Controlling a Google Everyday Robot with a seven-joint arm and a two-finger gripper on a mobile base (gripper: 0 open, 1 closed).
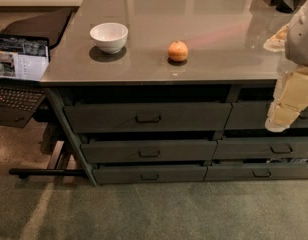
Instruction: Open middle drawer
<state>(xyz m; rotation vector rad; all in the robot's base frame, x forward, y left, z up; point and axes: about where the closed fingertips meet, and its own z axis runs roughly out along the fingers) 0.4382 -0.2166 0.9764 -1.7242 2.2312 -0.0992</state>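
Observation:
The middle drawer (149,151) is a dark grey-green front with a small bar handle (149,153) at its centre. It sits in the left column of the counter, between a taller top drawer (147,117) and a slimmer bottom drawer (150,174). Its front lines up with the other fronts, with a dark gap above it. My gripper (278,123) hangs at the right edge on a cream and white arm, pointing down and left. It is in front of the right column's top drawer, well to the right of the middle drawer's handle and a little above it.
A white bowl (109,36) and an orange fruit (178,51) stand on the grey countertop (209,24). An open laptop (19,59) sits on a stand at the left, with a black floor bar (44,172) below. A second drawer column (266,148) is at the right. Greenish concrete floor lies in front.

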